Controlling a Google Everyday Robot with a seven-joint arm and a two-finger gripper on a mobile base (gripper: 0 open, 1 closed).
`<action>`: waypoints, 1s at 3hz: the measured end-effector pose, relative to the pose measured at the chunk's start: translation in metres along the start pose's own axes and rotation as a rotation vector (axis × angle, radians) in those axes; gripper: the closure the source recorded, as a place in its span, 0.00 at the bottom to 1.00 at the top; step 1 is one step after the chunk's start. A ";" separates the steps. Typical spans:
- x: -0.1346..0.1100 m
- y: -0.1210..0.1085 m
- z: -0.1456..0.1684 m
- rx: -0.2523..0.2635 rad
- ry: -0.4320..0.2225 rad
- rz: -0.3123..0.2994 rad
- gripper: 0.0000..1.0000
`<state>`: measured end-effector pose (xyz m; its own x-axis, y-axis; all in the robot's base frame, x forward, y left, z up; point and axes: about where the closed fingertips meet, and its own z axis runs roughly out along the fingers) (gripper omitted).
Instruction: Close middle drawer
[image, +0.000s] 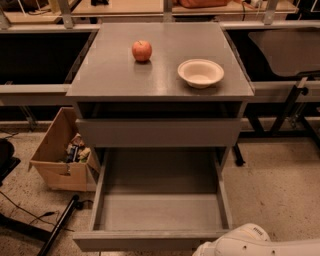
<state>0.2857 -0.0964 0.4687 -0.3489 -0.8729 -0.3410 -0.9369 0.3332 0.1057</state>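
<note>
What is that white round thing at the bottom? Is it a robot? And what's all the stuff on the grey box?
Yes, the white round thing is part of a robot's arm. There is just one picture, taken by a camera looking down at the front of a grey cabinet. The robot's gripper, the part with two fingers for grabbing, is outside the picture, so we can't see it holding anything. On top of the cabinet sit a red apple and a pale bowl. The middle drawer is pulled far out toward us; the robot is meant to push it shut. On the floor to the left is a cardboard box with things inside.
</note>
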 end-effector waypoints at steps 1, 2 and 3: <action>-0.002 -0.040 0.024 0.080 -0.072 -0.007 1.00; -0.004 -0.089 0.032 0.172 -0.126 -0.006 1.00; -0.005 -0.091 0.034 0.173 -0.128 -0.010 1.00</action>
<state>0.3736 -0.1104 0.4290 -0.3232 -0.8277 -0.4587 -0.9190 0.3902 -0.0565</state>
